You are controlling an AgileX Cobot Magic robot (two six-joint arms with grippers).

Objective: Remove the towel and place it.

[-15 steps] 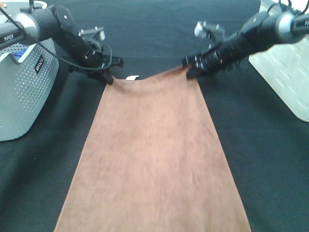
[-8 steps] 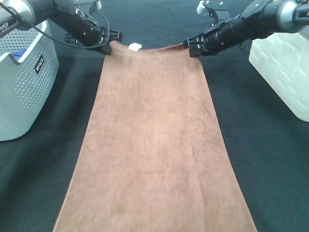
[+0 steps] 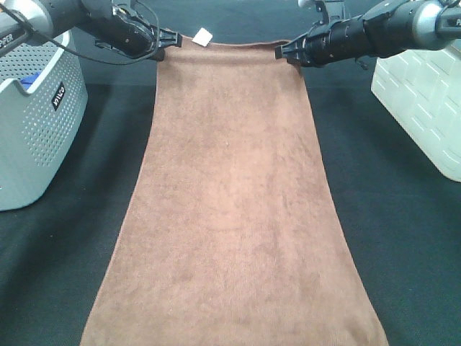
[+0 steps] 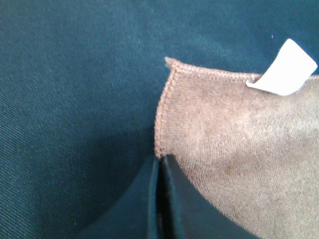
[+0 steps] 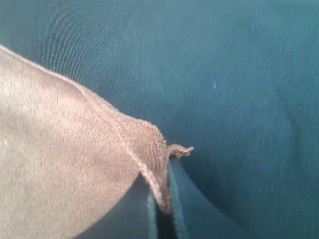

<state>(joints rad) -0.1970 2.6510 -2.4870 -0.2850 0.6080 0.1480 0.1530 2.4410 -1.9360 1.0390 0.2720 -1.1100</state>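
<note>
Brown towel [image 3: 234, 209] pinched at far corners, 11 and 1 o'clock: left gripper [image 3: 160, 50], right gripper [image 3: 282, 52] clamped (edge grips, thin). Move both level, equal tension.

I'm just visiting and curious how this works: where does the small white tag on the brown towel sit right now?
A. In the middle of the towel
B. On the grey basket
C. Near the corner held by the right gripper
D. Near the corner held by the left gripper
D: the white tag sticks out of the towel at its far short edge, close to the left gripper, while the right gripper holds the other corner.
</note>
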